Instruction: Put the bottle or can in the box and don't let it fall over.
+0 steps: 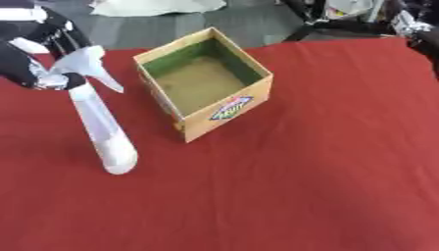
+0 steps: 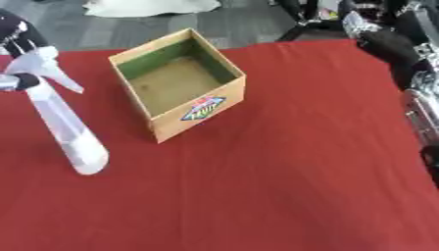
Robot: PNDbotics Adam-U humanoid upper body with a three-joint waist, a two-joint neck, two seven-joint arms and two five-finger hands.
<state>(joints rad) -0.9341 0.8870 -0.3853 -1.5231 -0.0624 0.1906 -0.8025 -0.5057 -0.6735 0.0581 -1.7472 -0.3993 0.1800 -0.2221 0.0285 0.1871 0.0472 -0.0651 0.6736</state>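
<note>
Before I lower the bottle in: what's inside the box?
Nothing shows inside the box: bare brown floor, green inner walls. The near walls hide a strip of floor.

Red cloth (image 1: pixel 326 162) covers the table, lightly creased, reaching the near and right picture edges. Grey floor (image 1: pixel 154 27) beyond the cloth's far edge. White sheet (image 1: pixel 154 6) crumpled on the floor at top, left of centre. Black stand legs (image 1: pixel 313 22) on the floor at top right, partly cut off.
</note>
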